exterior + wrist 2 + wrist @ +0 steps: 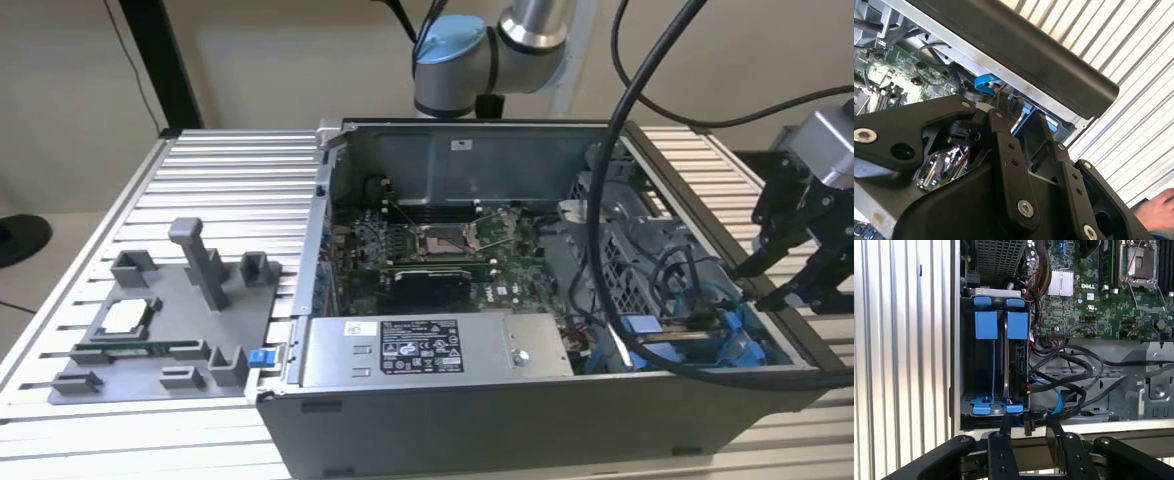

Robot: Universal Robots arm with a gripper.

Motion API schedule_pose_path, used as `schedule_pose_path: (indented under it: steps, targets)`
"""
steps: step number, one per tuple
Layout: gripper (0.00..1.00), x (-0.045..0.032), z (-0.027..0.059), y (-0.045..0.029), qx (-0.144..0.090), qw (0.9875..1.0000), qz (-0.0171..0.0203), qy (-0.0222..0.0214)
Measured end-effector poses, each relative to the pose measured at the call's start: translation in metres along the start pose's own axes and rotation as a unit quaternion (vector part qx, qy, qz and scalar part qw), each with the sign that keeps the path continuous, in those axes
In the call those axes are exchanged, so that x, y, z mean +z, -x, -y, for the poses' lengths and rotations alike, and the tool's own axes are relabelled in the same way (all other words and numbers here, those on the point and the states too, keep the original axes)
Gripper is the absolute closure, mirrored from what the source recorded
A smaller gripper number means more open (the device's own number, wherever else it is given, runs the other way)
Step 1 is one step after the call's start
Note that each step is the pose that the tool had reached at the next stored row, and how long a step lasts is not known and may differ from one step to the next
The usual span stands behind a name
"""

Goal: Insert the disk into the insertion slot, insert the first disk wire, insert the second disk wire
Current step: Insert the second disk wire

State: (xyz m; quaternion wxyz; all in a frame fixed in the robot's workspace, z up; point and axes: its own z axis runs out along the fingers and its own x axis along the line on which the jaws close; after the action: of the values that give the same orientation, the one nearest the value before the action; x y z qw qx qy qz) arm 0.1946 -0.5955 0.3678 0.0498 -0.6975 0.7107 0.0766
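The disk (pixel 1017 365) stood edge-on in the insertion slot (pixel 985 326), at the near corner of the computer case (pixel 534 410) on the exterior view's right. The gripper (pixel 763 284) hung just above that corner, with a black wire connector (pixel 1027 426) just beside it. It was not grasping anything.

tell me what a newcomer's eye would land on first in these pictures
The open computer case on the ribbed metal table, its green circuit board bared, dominates the exterior view. In the first wrist view, bright blue plastic rails stand out in the drive bay at the case's corner, with the black gripper hovering open just outside it.
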Motion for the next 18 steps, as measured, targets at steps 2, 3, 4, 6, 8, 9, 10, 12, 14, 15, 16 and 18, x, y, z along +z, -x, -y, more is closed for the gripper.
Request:
schedule_pose_path:
  steps: [2,3,4,6,8,9,10,12,14,15,16,18]
  targets:
    - [0.00,0.0006,0.0009,-0.0011,0.000,1.0000,0.0047,0.0023]
    - [0.00,0.0007,0.0025,-0.0020,0.000,1.0000,0.0074,0.0026]
    - [0.00,0.0007,0.0041,-0.0031,0.000,0.9999,0.0101,0.0027]
    - [0.00,0.0009,0.0066,-0.0057,0.000,0.9999,0.0155,0.0028]
    - [0.00,0.0021,0.0078,-0.0091,0.000,0.9998,0.0201,0.0032]
    - [0.00,0.0027,0.0081,-0.0107,0.000,0.9998,0.0217,0.0034]
    - [0.00,0.0034,0.0082,-0.0120,0.000,0.9997,0.0229,0.0037]
    - [0.00,0.0048,0.0084,-0.0127,0.000,0.9996,0.0262,0.0039]
    - [0.00,0.0055,0.0085,-0.0128,0.000,0.9995,0.0316,0.0040]
    - [0.00,0.0057,0.0085,-0.0129,0.000,0.9994,0.0349,0.0041]
    - [0.00,0.0061,0.0084,-0.0130,0.000,0.9993,0.0380,0.0041]
    - [0.00,0.0064,0.0085,-0.0130,0.000,0.9990,0.0454,0.0042]
